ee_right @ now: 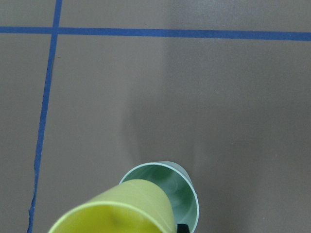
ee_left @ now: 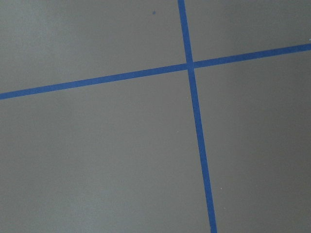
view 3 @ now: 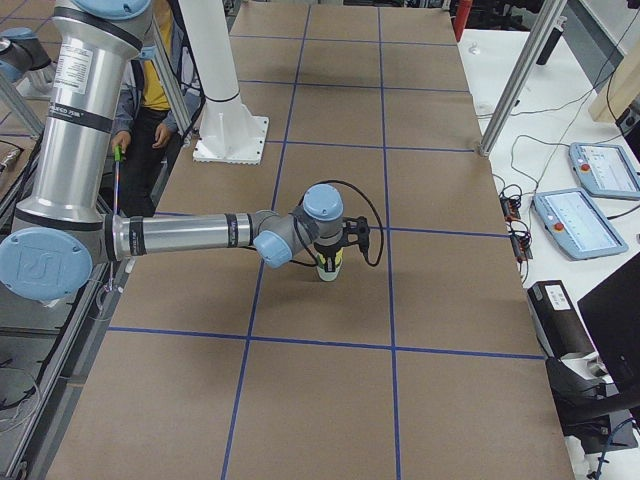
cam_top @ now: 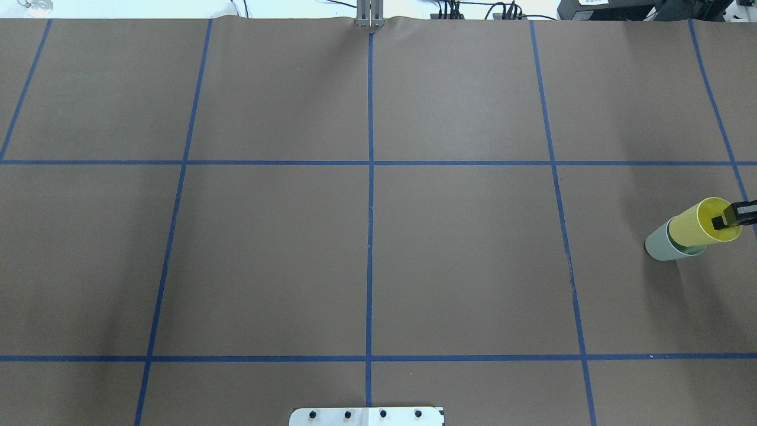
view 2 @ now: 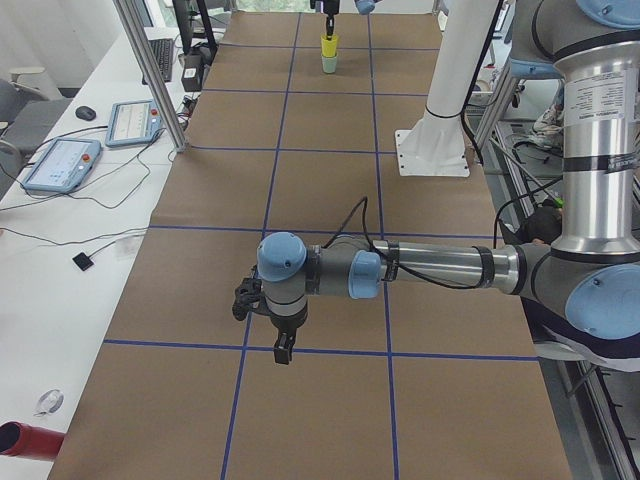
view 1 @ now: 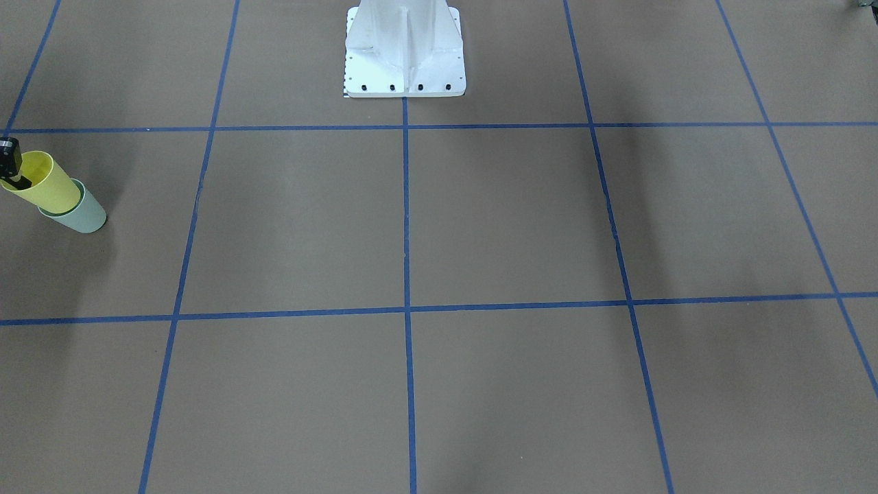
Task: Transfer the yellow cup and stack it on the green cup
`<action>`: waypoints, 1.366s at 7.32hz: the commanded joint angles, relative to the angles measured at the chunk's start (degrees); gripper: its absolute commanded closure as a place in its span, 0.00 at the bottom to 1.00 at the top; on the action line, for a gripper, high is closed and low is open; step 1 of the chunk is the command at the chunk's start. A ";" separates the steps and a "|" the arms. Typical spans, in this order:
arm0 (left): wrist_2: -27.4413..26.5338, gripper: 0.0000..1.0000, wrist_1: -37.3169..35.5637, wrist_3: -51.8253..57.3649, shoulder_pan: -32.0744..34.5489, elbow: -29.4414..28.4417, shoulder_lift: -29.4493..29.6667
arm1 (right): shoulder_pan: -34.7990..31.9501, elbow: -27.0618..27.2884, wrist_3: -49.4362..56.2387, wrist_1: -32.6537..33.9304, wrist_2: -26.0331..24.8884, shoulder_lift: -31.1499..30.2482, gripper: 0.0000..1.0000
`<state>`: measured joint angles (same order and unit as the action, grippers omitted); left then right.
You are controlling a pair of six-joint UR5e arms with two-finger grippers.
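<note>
Yellow-on-green, nearly: found yellow cup [view 1: 42,182] with base in mouth of green cup [view 1: 84,214], far at right end of table [view 1: 480,226]. Saw right gripper [cam_top: 726,221] pinching its rim. Probably needed centring, slow lowering, release once seated. Left gripper [view 2: 283,350] empty; could not tell its finger state.

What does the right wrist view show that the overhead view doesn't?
Only the wrist view: the green cup's hollow inside, with the yellow cup's base in its mouth. Only the overhead: the right gripper pinching the yellow cup's rim, the robot's base plate, and the whole taped grid. Both: the yellow cup set in the green cup, on the brown table with blue tape lines.
</note>
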<state>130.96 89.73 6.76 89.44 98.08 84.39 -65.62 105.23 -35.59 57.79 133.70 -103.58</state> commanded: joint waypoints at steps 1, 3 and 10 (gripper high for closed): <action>0.00 0.00 0.00 0.01 -0.06 0.00 0.07 | 0.14 -0.55 0.00 0.13 -0.55 0.40 1.00; 0.09 0.00 0.09 0.10 -0.15 -0.09 0.16 | 0.67 -0.55 0.00 -0.13 -0.46 0.40 1.00; 0.09 0.00 0.09 0.19 -0.15 -0.44 0.07 | 0.67 -0.99 0.44 -0.13 -1.16 1.54 0.00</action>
<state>131.04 89.82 6.87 89.30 97.75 84.46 -64.87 104.45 -35.22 57.58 132.88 -102.25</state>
